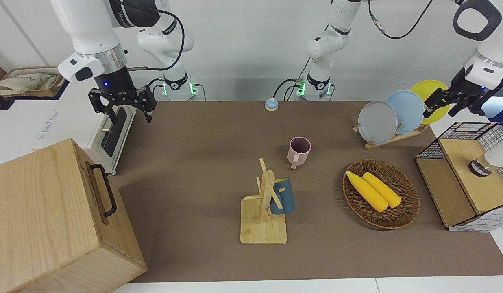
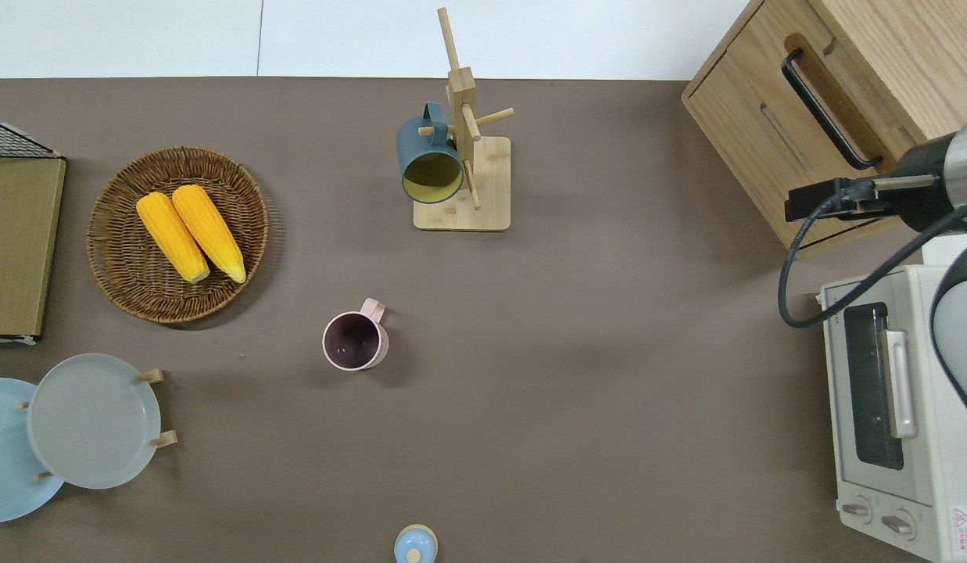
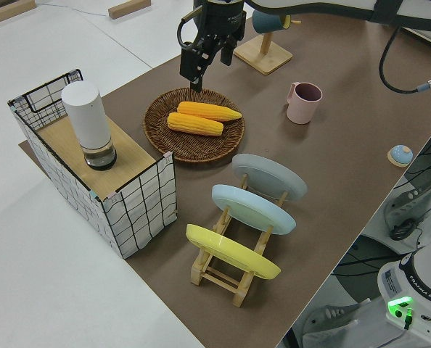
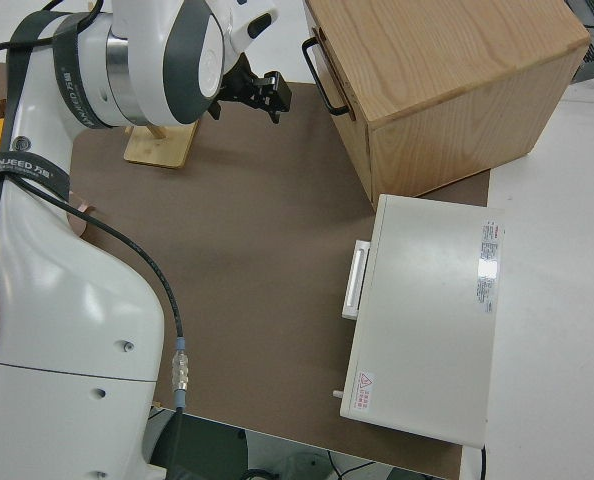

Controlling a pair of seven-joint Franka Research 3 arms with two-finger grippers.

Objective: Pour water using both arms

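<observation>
Two white arms are up at opposite ends of the table. My right gripper (image 1: 129, 114) hangs open and empty at the toaster oven's (image 2: 932, 309) end, seen also in the right side view as my right gripper (image 4: 247, 92). My left gripper (image 1: 441, 105) is open and empty above the plate rack and the wire crate, and the left side view shows the left gripper (image 3: 199, 67). A pink mug (image 2: 356, 341) stands upright mid-table. A blue mug (image 2: 430, 160) hangs on a wooden mug tree (image 2: 461, 211). No water shows.
A white cylinder (image 3: 91, 119) stands on the shelf in the wire crate (image 3: 139, 206). A wicker basket (image 2: 123, 281) holds two corn cobs. Three plates stand in a rack (image 1: 377, 122). A wooden cabinet (image 1: 44, 215) and a small blue bell (image 1: 271, 104) are also here.
</observation>
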